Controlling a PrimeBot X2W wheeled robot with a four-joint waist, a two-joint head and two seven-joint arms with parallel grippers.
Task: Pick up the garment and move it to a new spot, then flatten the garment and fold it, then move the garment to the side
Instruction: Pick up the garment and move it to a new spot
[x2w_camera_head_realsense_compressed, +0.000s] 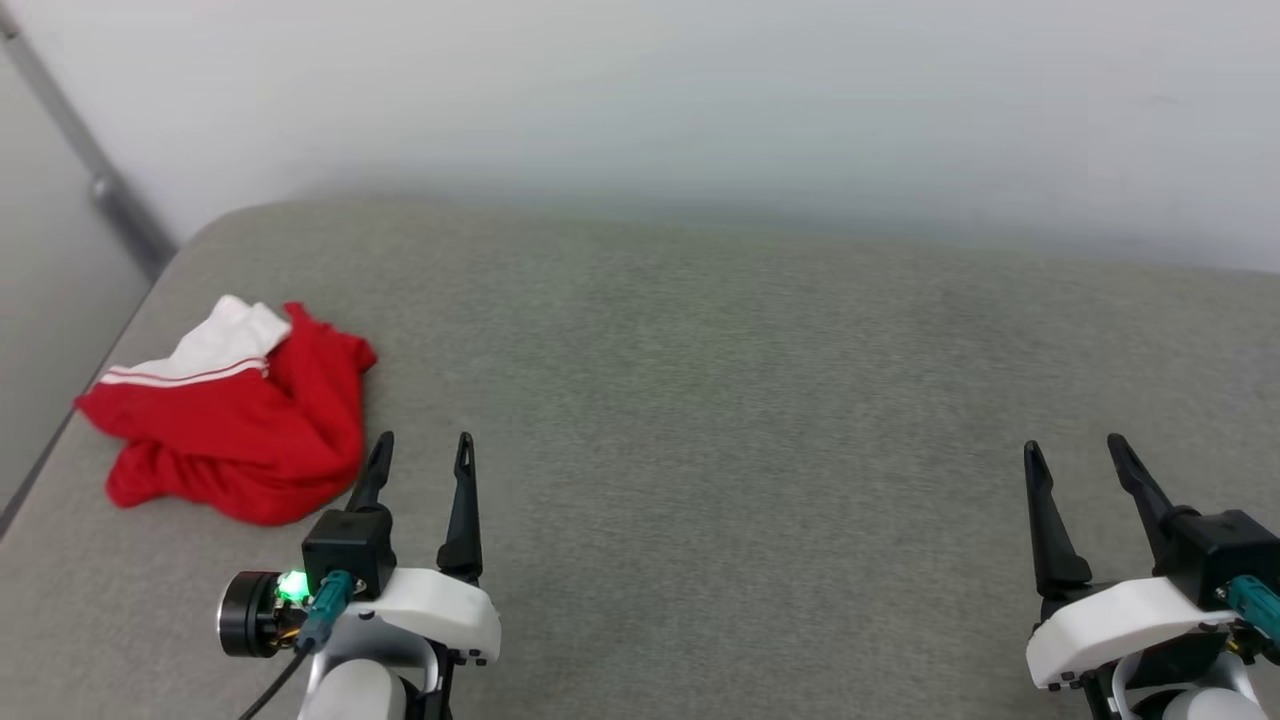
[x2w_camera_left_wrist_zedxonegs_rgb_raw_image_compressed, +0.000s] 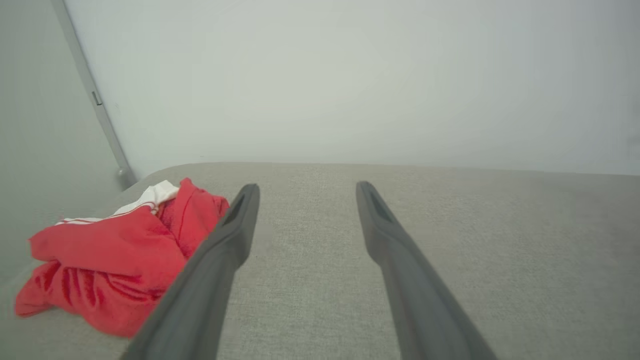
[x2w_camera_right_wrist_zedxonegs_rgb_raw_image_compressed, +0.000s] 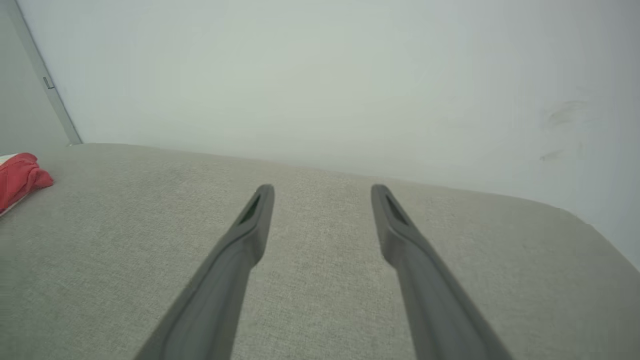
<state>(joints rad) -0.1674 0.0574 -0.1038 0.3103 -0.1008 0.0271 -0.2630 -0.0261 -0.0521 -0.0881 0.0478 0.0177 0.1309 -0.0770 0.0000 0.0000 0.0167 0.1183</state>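
The garment (x2w_camera_head_realsense_compressed: 232, 420) lies crumpled in a heap at the left side of the grey fabric surface, bright red with a white sleeve and a striped band on top. My left gripper (x2w_camera_head_realsense_compressed: 425, 445) stands open just right of the heap, fingers apart with nothing between them. In the left wrist view the garment (x2w_camera_left_wrist_zedxonegs_rgb_raw_image_compressed: 107, 262) sits left of the left gripper (x2w_camera_left_wrist_zedxonegs_rgb_raw_image_compressed: 306, 187), partly behind one finger. Far to the right, my right gripper (x2w_camera_head_realsense_compressed: 1075, 448) is open and empty. The right wrist view shows the right gripper (x2w_camera_right_wrist_zedxonegs_rgb_raw_image_compressed: 322, 189) over bare fabric and a red edge of the garment (x2w_camera_right_wrist_zedxonegs_rgb_raw_image_compressed: 20, 177) at far left.
The grey fabric surface (x2w_camera_head_realsense_compressed: 760, 400) runs wide between the two grippers and ends at a pale wall (x2w_camera_head_realsense_compressed: 700, 100) behind. Its left edge (x2w_camera_head_realsense_compressed: 60, 430) drops off close beside the garment, near a grey metal bar (x2w_camera_head_realsense_compressed: 90, 160) on the wall.
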